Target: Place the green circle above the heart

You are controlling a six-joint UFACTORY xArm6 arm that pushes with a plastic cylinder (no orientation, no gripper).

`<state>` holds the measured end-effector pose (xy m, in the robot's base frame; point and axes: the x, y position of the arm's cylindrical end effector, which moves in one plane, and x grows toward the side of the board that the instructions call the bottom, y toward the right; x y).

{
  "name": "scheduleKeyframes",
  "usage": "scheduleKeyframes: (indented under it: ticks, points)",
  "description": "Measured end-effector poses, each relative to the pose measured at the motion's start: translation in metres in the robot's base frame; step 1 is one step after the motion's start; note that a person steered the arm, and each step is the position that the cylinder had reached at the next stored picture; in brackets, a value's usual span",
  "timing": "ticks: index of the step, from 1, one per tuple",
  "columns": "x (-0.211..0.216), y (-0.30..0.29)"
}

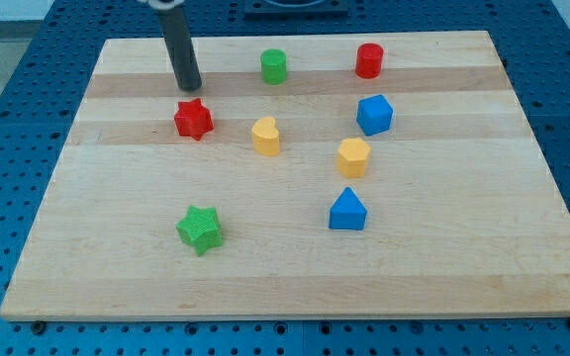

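The green circle (274, 66) stands near the view's top, a little left of centre. The yellow heart (265, 135) lies below it, almost in line. My tip (189, 86) touches the board at the view's upper left, well to the left of the green circle and just above the red star (194, 119). The rod rises from the tip out of the view's top.
A red cylinder (368, 60) is at the top right. A blue block (374, 115), a yellow hexagon (353, 156) and a blue triangle-topped block (347, 211) lie on the right. A green star (201, 229) lies at the lower left. The wooden board (117, 277) rests on a blue perforated table.
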<state>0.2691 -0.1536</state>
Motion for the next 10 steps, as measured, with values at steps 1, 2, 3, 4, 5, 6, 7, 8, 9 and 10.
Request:
scheduleKeyframes:
  ticks: [1,2,3,4,5,6,7,8,9,10]
  points:
    - [-0.045,0.029]
    - [-0.068,0.112]
    - [-0.069,0.171]
    - [-0.069,0.170]
    - [-0.056,0.158]
    - [-0.042,0.154]
    - [-0.040,0.135]
    - [-0.028,0.115]
    - [-0.012,0.107]
    - [0.002,0.099]
